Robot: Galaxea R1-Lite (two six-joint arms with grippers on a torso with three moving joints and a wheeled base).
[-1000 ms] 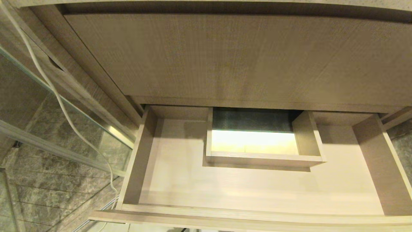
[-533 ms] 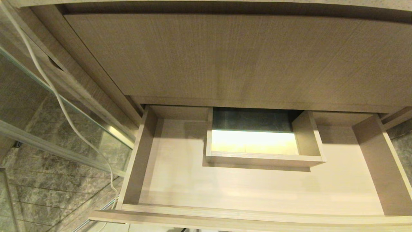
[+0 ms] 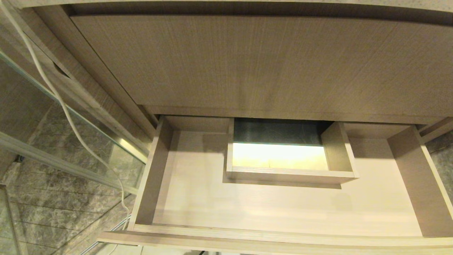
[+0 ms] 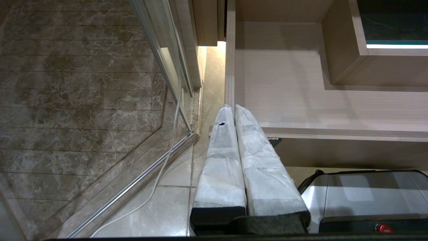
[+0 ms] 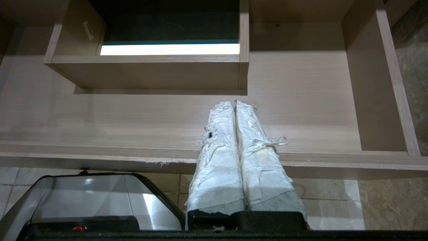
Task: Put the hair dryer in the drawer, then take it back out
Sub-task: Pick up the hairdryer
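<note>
1. The drawer (image 3: 283,212) stands pulled out below the taller wood panel (image 3: 262,63), and its pale floor carries nothing that I can see.
2. A boxed cutout (image 3: 283,156) sits at the back middle of the drawer, open to a lit patch below.
3. The hair dryer is in none of the views (not in the drawer, not on the tiled floor (image 4: 83,83) to the drawer's left), so I cannot say where it is.
4. The left claw (image 4: 233,107) hangs just in front of the drawer's left front corner, its two wrapped fingers pressed together with nothing between them.
5. The right claw (image 5: 234,102) hangs in front of the drawer's front rail, towards the right half, fingers likewise pressed together and holding nothing.
6. A long thin white cable (image 3: 63,106) trails down past the glass panel (image 3: 53,117) to the left of the drawer; it is not the dryer's cord as far as I can tell.
7. The robot's own base (image 5: 100,197) shows below the drawer front.
8. My reading: with an empty drawer and both arms idle, this is either the very start or the very end of the job, and the views do not settle which.
9. If it is the start, the next move calls for finding the dryer outside these views, opening one claw and reaching for its handle.
</note>
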